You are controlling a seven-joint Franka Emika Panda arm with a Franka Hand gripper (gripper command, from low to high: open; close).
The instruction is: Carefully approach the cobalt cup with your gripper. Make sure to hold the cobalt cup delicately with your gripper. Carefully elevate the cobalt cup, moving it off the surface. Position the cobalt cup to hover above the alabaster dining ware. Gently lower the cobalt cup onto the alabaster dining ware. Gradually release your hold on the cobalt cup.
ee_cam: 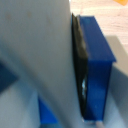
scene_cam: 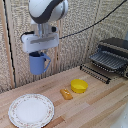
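Observation:
The blue cup [scene_cam: 38,62] hangs in the air with its loop handle toward the exterior view's right. My gripper [scene_cam: 36,53] is shut on its rim and holds it well above the wooden table. The white plate [scene_cam: 31,109] with a speckled rim band lies flat on the table at the front of the exterior view's left, below the cup and a little nearer the camera. In the wrist view a blue finger [ee_cam: 95,70] with a dark pad fills the frame beside a blurred pale surface; the cup cannot be made out there.
A shallow yellow bowl [scene_cam: 79,86] sits on the wooden table [scene_cam: 95,107] near the middle. A small orange object [scene_cam: 66,93] lies next to it. A dark toaster oven with a wire rack [scene_cam: 111,57] sticking out of its front stands at the exterior view's right. A wood-panel wall is behind.

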